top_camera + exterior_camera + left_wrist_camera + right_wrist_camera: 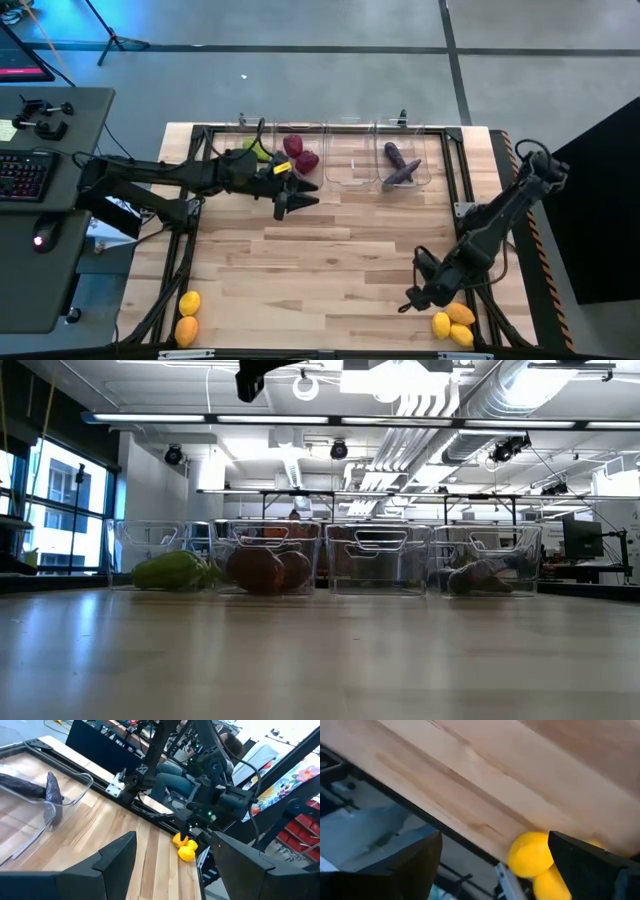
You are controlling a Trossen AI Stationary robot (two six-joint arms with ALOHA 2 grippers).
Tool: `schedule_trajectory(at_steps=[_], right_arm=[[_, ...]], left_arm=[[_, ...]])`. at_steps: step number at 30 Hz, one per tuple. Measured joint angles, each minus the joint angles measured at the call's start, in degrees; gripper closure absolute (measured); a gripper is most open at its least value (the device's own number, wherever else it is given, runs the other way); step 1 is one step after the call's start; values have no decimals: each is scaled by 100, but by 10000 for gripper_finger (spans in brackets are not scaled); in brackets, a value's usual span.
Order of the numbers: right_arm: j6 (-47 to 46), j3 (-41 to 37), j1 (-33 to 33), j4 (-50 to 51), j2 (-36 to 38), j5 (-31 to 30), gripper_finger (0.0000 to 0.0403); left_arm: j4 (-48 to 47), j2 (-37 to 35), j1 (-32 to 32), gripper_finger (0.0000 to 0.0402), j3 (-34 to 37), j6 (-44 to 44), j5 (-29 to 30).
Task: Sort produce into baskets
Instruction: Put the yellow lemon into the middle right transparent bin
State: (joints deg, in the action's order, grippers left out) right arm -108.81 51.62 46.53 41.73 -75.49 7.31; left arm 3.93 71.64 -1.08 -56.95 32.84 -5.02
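Four clear baskets (350,165) stand in a row at the table's far edge. From the left, the first holds a green pepper (256,150), the second dark red pieces (301,156), and the fourth purple eggplants (400,165). My left gripper (293,205) is open and empty, just in front of the second basket. My right gripper (415,298) is open near the table's near right corner, beside three yellow fruits (452,322). One yellow fruit (530,855) shows close to one of its fingers in the right wrist view. Two more yellow-orange fruits (188,315) lie at the near left corner.
A black metal frame (190,200) runs round the table's edges. The third basket (378,560) shows nothing inside. The wooden table's middle (340,260) is bare. A desk with a keyboard (25,175) stands to the left of the table.
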Motion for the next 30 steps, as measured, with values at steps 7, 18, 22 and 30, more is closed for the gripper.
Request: schedule_trajectory(at_steps=[7, 18, 22, 30], right_arm=[[-958, 0, 296, 11, -458, 797, 45], [-1751, 2, 418, -854, -1213, 1935, 45], [-1919, 2, 432, -768, -1468, 1952, 45], [-1928, 4, 448, -847, -1988, 1977, 45]], left_arm=[[-124, 0, 0, 158, 0, -7, 0], [-165, 2, 0, 158, 0, -7, 0], [-162, 2, 0, 158, 0, -7, 0], [-162, 2, 0, 158, 0, -7, 2]])
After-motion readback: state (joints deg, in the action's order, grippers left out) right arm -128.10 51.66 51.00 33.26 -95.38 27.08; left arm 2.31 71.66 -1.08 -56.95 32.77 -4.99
